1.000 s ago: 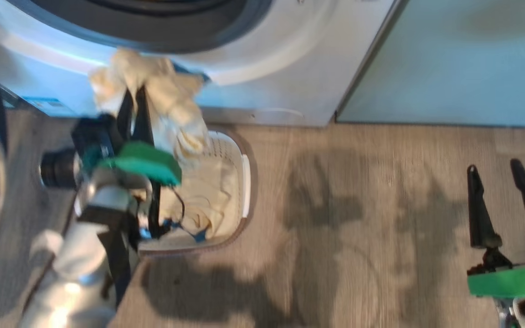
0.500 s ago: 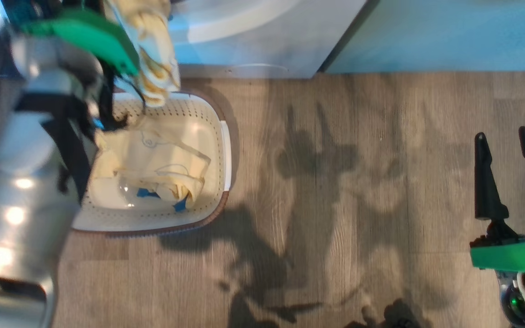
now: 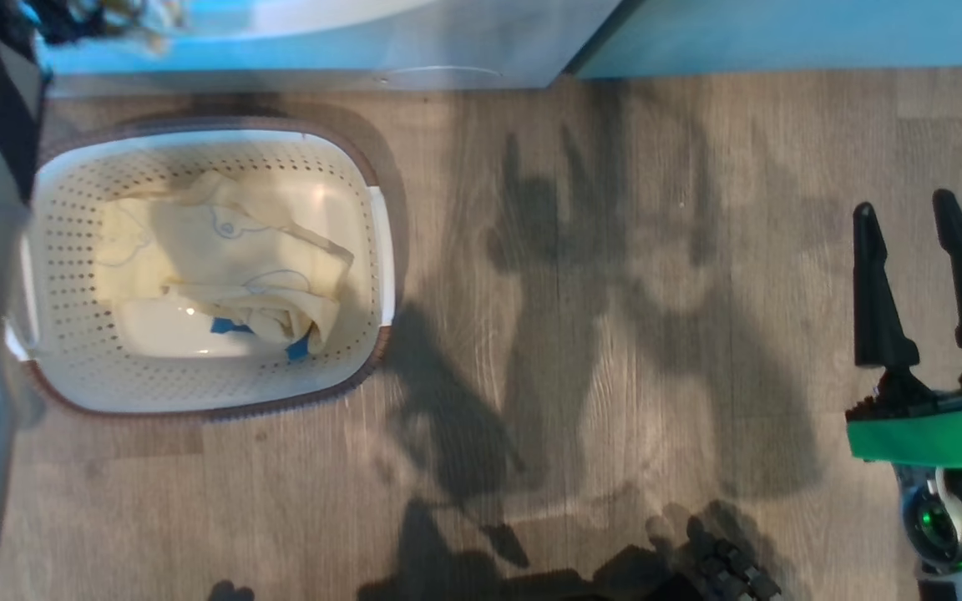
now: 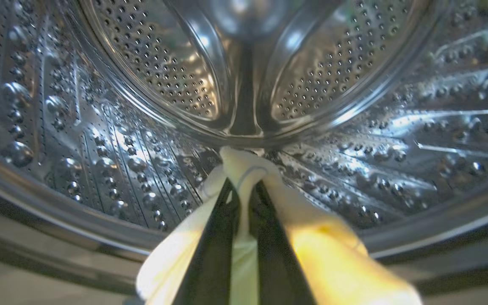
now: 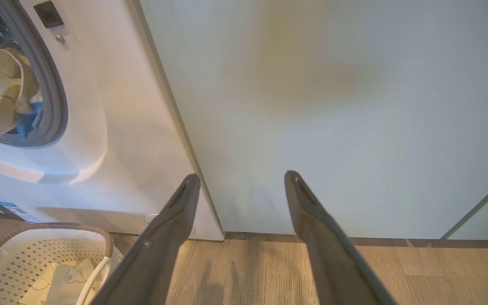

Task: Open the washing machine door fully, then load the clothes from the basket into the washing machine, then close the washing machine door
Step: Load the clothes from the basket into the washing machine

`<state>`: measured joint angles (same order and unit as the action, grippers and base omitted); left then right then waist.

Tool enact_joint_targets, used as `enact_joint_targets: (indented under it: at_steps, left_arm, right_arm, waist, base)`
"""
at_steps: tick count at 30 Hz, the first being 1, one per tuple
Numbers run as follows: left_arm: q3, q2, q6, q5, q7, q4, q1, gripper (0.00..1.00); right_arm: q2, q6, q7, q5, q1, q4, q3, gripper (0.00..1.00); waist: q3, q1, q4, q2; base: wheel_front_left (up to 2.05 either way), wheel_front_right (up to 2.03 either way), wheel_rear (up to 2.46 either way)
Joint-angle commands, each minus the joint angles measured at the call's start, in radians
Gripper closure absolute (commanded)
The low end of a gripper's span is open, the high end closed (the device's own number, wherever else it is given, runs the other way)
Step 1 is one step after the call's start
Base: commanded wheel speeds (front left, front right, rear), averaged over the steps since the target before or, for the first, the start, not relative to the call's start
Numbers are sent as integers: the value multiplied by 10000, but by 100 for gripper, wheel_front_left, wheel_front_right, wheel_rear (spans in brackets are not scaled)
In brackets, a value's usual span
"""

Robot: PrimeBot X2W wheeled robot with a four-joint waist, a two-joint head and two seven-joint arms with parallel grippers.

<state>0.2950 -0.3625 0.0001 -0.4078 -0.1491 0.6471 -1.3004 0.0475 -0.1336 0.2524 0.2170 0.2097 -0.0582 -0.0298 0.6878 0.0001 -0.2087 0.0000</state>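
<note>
Garment (image 4: 244,163) of pale yellow fabric is pinched by the left end effector (image 4: 244,188), its fingers clamped together on the cloth. It is held at the mouth of the steel drum (image 4: 100,127), seemingly so it will drop inside the washing machine (image 5: 112,127) once released. More clothes (image 3: 230,259) lie in the basket (image 3: 55,250) on the floor (image 3: 615,334) just before the machine, within easy reach. The right end effector (image 3: 905,204) hangs empty with its fingers spread wide, well apart from the basket, facing the pale green cabinet panel (image 5: 333,106).
</note>
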Motion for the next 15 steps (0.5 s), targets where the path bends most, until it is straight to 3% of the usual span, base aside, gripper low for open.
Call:
enact_joint_targets:
  at_steps: [1, 15]
  left_arm:
    - [-244, -576, -4, 110, 100, -296, -487, 100]
    - [-22, -839, 266, 965, 2465, 884, -2259, 100]
  right_arm:
    - [29, 29, 92, 74, -9, -257, -183, 0]
    - [28, 29, 93, 467, 280, -175, -381, 0]
  waist:
    - [99, -1, -92, 0]
    - [600, -1, -355, 0]
  base:
    - [0, 0, 0]
    - [0, 0, 0]
